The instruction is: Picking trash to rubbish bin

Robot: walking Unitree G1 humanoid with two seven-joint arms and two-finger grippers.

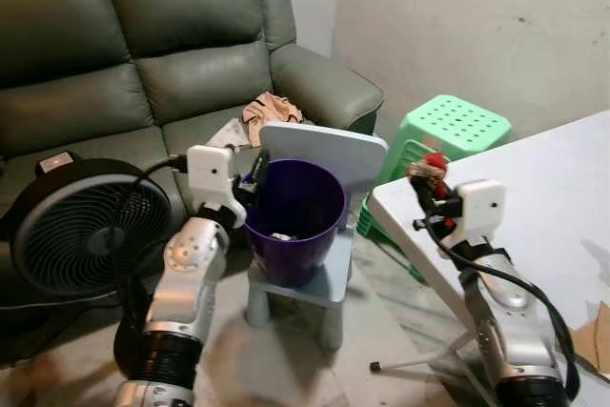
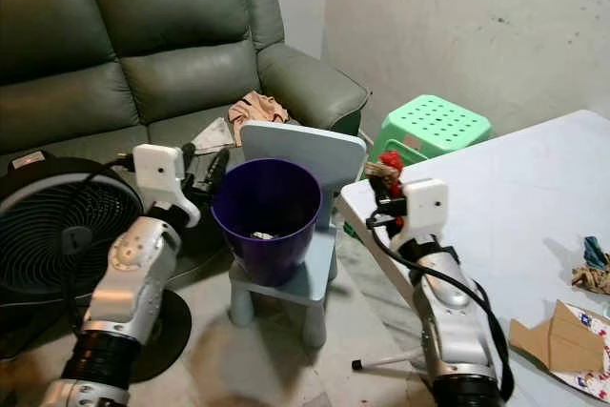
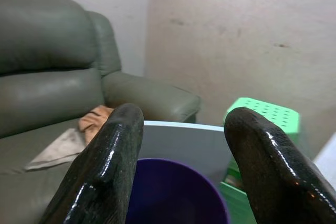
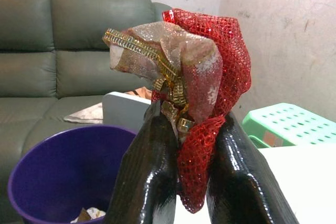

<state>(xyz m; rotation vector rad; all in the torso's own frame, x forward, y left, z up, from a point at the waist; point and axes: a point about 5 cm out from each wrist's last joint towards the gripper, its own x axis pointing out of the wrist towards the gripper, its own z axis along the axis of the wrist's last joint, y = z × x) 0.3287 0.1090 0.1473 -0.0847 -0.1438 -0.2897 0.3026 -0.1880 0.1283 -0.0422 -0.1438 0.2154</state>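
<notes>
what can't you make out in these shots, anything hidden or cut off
- Purple bin: its contents are too small to identify in the eye views; its wall hides most of the bottom.
- Cardboard scrap: cut off by the right eye view's edge.
- Red mesh trash: its lower end is hidden between the right gripper fingers.

purple bin (image 1: 295, 216), red glittery mesh ribbon (image 4: 210, 77)
</notes>
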